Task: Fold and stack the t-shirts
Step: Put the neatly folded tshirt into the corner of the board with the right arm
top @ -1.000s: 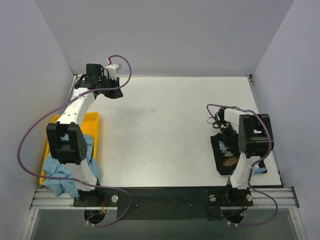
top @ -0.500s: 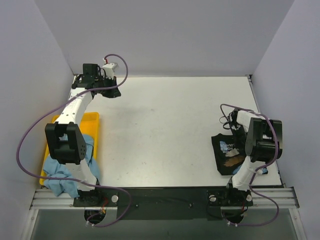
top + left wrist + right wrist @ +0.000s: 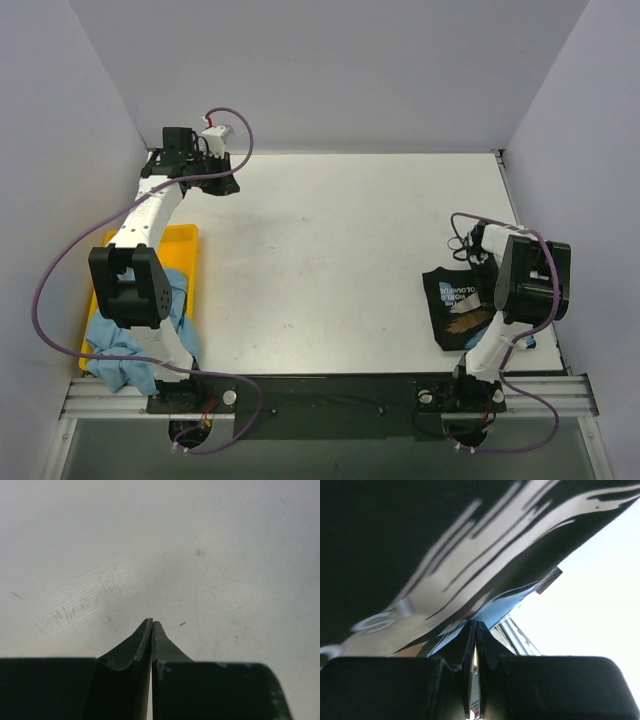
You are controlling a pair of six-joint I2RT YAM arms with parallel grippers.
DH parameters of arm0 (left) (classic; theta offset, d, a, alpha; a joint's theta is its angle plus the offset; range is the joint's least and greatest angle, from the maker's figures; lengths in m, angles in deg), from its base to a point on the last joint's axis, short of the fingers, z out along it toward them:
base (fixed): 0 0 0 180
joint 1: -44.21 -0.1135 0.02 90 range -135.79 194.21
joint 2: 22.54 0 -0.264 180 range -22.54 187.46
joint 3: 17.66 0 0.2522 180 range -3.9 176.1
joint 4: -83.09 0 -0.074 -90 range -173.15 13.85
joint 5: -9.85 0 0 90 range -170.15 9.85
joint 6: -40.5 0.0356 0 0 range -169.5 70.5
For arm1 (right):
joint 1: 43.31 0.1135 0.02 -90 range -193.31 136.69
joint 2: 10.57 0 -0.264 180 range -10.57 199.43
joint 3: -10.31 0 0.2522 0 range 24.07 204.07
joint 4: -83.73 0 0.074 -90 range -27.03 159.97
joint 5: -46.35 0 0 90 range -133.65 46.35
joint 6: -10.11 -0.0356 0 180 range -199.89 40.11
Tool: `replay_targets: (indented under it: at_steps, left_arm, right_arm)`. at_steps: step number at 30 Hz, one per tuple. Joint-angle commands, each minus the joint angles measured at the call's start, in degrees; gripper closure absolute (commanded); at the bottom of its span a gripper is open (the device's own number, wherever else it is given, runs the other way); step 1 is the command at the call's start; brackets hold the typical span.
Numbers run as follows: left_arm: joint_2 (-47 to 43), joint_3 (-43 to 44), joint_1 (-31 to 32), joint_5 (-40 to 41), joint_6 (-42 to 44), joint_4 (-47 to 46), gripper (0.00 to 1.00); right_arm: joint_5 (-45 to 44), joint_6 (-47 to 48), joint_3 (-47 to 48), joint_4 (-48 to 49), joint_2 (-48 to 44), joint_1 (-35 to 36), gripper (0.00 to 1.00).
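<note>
At the far left corner, the left gripper (image 3: 151,625) is sitting over the white table (image 3: 150,540), jaws pressed together on nothing. Near right, the right gripper (image 3: 472,625) is pressing its jaws together at the printed black t-shirt (image 3: 395,540); whether cloth is caught between them I cannot tell. Only the top view is showing the light blue t-shirt (image 3: 120,355), heaped in the yellow tray (image 3: 185,245), near left.

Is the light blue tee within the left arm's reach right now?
Probably not directly. The left gripper is shut at the table's far corner, while the light blue tee lies in the yellow tray by that arm's base, partly under its elbow.
</note>
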Motion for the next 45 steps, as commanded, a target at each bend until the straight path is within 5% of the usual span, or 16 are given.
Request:
replay_targets:
  at_steps: [1,10,15,20,29,37,45]
  left_arm:
    - [-1.00,2.28,-0.62,-1.40,0.04,-2.10,0.88]
    - [0.84,3.07,-0.97,-2.10,-0.48,-1.83,0.88]
    - [1.46,3.69,-0.88,-2.19,-0.39,-1.22,0.84]
    - [0.49,2.28,-0.44,-1.40,-0.31,-1.30,0.82]
    - [-2.67,1.40,-0.09,-0.25,0.57,-0.95,0.81]
    - [-3.46,1.58,-0.09,0.19,0.66,-0.69,0.81]
    - [-3.38,1.49,-0.09,0.71,0.92,-0.69,0.81]
  right_arm:
    - [-3.57,0.77,-0.75,-2.42,-2.89,-4.18,1.00]
    - [5.64,-3.18,3.55,-0.57,-18.59,-1.67,0.98]
    - [15.64,-6.51,5.66,-0.22,-29.06,11.25,0.56]
    - [17.70,-13.89,3.47,8.11,-31.10,23.29,0.46]
    - [14.28,-13.12,-0.92,17.53,-18.64,30.00,0.53]
    - [9.79,-12.32,1.97,16.84,-4.92,27.81,0.89]
    - [12.34,-10.75,0.22,15.52,-4.65,20.51,0.99]
